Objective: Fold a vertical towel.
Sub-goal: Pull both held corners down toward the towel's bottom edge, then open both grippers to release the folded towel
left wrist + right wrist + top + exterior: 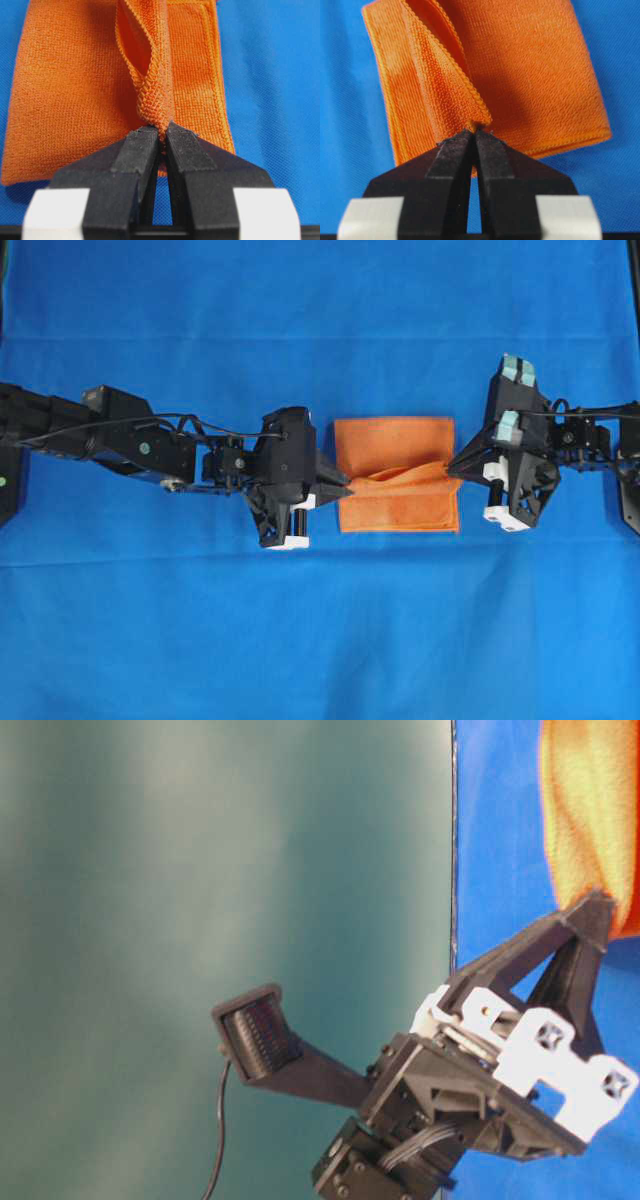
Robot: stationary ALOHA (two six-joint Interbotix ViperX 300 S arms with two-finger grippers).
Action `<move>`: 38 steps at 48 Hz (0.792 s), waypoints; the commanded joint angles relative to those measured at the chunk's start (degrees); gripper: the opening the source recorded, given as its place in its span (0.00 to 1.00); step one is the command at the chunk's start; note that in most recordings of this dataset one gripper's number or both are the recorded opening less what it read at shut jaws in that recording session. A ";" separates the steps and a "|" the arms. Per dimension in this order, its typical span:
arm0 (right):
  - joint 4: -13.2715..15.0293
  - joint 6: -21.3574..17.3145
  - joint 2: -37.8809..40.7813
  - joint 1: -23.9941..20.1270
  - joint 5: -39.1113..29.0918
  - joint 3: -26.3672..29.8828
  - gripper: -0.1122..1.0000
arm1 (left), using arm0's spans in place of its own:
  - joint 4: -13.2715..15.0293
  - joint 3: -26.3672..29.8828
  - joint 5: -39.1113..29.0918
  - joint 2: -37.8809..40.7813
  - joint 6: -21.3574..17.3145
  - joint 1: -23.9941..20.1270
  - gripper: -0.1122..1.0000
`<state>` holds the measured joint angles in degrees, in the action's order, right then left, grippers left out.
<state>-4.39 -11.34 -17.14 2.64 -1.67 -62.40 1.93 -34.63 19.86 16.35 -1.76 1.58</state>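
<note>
Blue sheet (320, 640) covers the whole table, flat, w/ faint crease lines.

Two black arms come in from opposite sides, level w/ each other, tips pointing inward toward the centre. Teal backdrop (200, 870) fills most of the table-level view.

Towel (397, 445) sits centre of the sheet, btwn the two grippers. Orange microfibre, roughly rectangular, stitched hem visible along edges. Layered: flat lower part on the sheet, plus an upper layer pulled up into a ridge running left-right across the middle. Ridge looks twisted/rope-like near the left end, fanning into a slanted flap near the right end. Bottom edge lies straight on the sheet.

Left gripper (161, 136): jaws together, clamped on the towel's left-side edge; fabric bunches right at the fingertips (140, 145), lifted clear of the flat layer.

Right gripper (474, 135): jaws together, pinching the towel's right-side edge at a folded corner; the left gripper's black tip also shows in the table-level view, touching orange cloth.
</note>
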 commanded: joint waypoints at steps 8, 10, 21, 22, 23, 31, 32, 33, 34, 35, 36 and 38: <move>0.09 -0.09 1.32 -0.09 0.35 0.88 0.12 | -0.09 2.46 0.35 2.02 0.00 -0.09 0.12; 0.18 0.00 1.49 -0.09 0.44 0.88 0.12 | -0.09 2.64 0.35 2.20 0.00 -0.09 0.13; 0.09 0.00 2.55 -0.53 0.79 1.67 0.15 | -0.18 2.55 0.18 2.20 0.09 0.26 0.42; 0.09 0.00 2.64 -0.62 0.79 1.76 0.20 | -0.09 2.55 0.09 2.29 0.09 0.44 0.45; 0.09 0.00 2.64 -0.70 0.79 1.85 0.25 | -0.09 2.55 0.00 2.20 0.09 0.53 0.48; 0.09 -0.09 2.29 -1.41 0.35 1.85 0.67 | -0.09 2.37 -0.18 1.32 0.53 2.02 0.52; 0.09 -0.09 2.20 -1.58 0.26 1.85 0.68 | -0.09 2.29 -0.26 1.05 0.70 2.29 0.52; 0.09 -0.09 2.02 -1.85 0.09 1.85 0.67 | -0.09 2.29 -0.35 0.79 0.79 2.55 0.52; 0.00 -0.18 1.76 -2.11 -0.18 1.85 0.66 | -0.09 2.20 -0.53 0.44 0.79 2.81 0.52; 0.00 -0.18 1.58 -2.46 -0.35 1.85 0.64 | -0.09 2.11 -0.70 0.18 0.79 3.08 0.52; -0.09 -0.18 1.32 -2.90 -0.62 1.93 0.63 | -0.09 1.93 -1.14 -0.26 0.88 3.60 0.52; -0.09 -0.18 0.70 -3.87 -0.97 1.93 0.60 | -0.09 1.67 -1.85 -1.05 0.88 4.22 0.52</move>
<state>-4.31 -11.43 -14.77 0.18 -2.29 -61.52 1.93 -33.05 18.54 18.54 -0.97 4.39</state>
